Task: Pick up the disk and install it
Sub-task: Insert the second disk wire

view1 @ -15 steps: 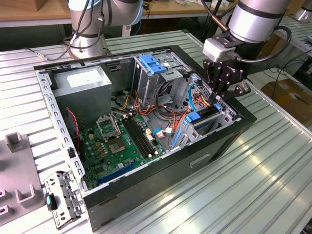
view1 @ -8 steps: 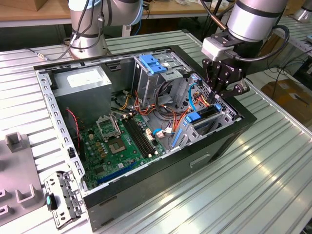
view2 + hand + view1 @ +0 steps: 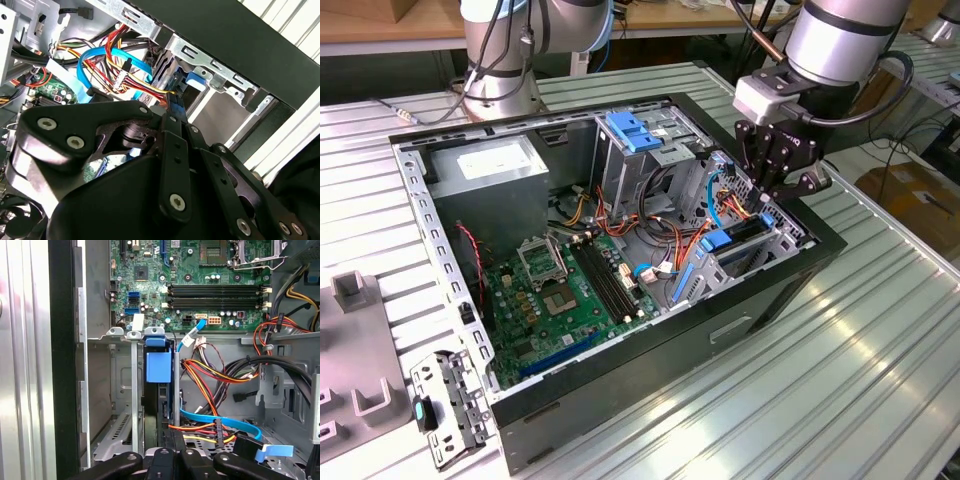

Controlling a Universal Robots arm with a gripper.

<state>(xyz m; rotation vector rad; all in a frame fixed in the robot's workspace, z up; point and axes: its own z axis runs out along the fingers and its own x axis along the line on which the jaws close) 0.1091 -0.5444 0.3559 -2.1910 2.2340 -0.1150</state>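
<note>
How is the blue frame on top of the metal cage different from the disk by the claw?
The blue frame lies flat on top of the cage; the disk stands on edge down in a slot, at the gripper. The blue frame is all blue; the disk is dark with blue parts. Both have blue plastic.

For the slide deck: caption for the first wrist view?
Hand over the disk, seated on edge in the open case's drive bay.
</note>
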